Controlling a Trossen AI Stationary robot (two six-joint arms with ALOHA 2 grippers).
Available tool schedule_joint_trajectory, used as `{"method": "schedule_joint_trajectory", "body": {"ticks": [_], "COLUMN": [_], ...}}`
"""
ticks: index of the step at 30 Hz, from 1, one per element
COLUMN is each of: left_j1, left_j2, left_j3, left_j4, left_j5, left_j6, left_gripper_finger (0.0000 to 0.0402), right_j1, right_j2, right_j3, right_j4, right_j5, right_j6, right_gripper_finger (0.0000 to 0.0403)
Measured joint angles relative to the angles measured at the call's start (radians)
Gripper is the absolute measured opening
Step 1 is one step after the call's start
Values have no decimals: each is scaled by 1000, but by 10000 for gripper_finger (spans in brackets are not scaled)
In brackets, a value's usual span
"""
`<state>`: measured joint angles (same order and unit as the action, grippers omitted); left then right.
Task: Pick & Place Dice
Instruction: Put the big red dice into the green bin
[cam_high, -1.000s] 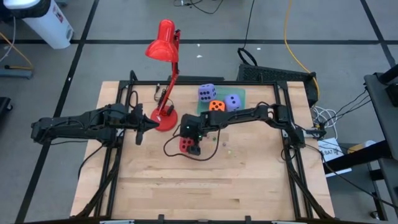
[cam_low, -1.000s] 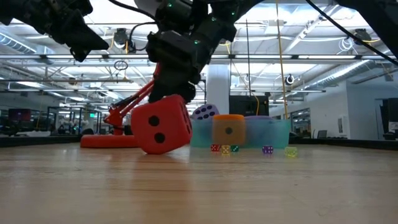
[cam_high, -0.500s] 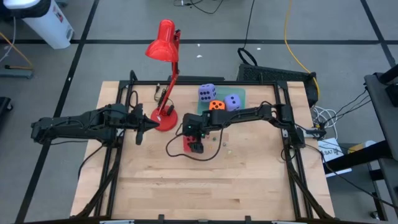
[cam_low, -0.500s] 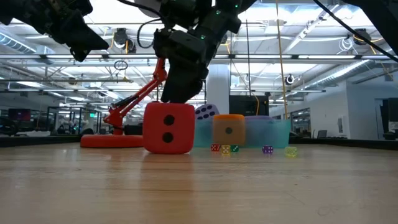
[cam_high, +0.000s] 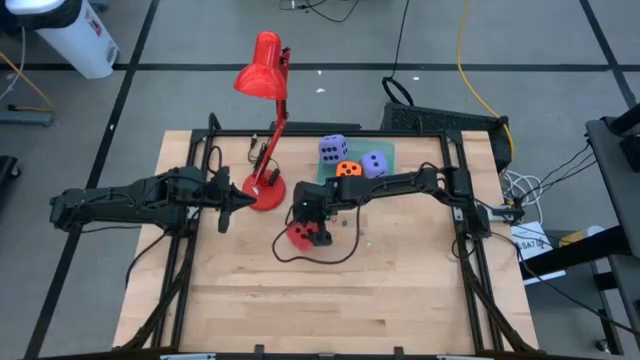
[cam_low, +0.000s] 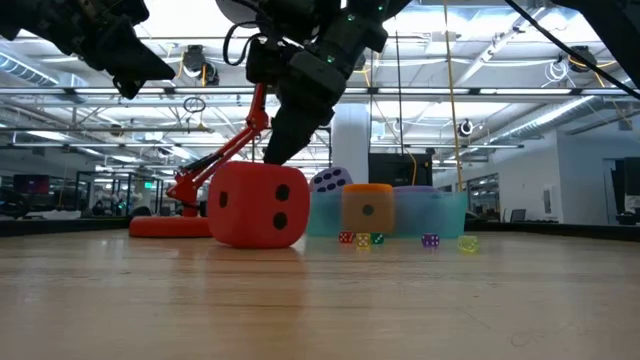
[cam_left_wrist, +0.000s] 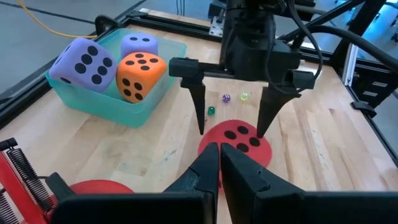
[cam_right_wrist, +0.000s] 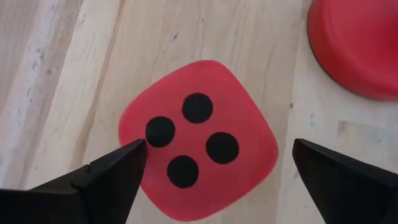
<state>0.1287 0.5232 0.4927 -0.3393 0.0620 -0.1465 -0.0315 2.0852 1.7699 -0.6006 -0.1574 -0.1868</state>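
Pale wooden counter (cam_high: 330, 300) under both dark arms, bare boards along the near edge. Nearest on it, close to the middle: red die (cam_high: 300, 236), flat on the wood, four dark pips on top in the right wrist view (cam_right_wrist: 198, 140) and two pips on the side facing the low camera (cam_low: 258, 205). Directly above that die, right gripper (cam_high: 312, 232), pointing down, released, fingers spread wide to either side of the cube (cam_left_wrist: 230, 132) and gripping nothing; contact between fingertips and die not clear enough to call. Off to the left and at about the same depth, left gripper (cam_high: 224, 212), raised above the counter, clenched on nothing, fingers pressed together and aimed toward the red die. Just behind the left gripper, round base of a red desk lamp (cam_high: 265, 190), with its stem leaning away toward the back edge and the shade out over the floor. Slightly past the red die, several tiny coloured dice (cam_low: 362, 238) loose on the wood, near the front wall of a teal tray (cam_left_wrist: 118, 109). Inside the tray: orange die (cam_left_wrist: 140, 76) at the front, one purple die (cam_left_wrist: 84, 60) beside it and a second purple die (cam_left_wrist: 139, 45) behind. Beyond the counter, grey floor with cables, and in the low view a large hall with ceiling lights.
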Motion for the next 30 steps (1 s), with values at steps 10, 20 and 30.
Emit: {"method": "schedule_joint_trajectory", "body": {"ticks": [10,20,30], "left_j1": [0,0,0], "left_j2": [0,0,0], "left_j3": [0,0,0], "left_j4": [-1,-1,-1], "left_j5": [0,17,16], "left_j6": [6,7,6], "left_gripper_finger": [24,24,24], "right_j1": [14,36,32], "right_j2": [-46,-106,-67], "right_j3": [2,2,-2], "right_j4": [22,13,-8], "right_j5": [-1,-128,-79], "right_j6": [-252,-459,-513], "right_gripper_finger": [399,399,400]}}
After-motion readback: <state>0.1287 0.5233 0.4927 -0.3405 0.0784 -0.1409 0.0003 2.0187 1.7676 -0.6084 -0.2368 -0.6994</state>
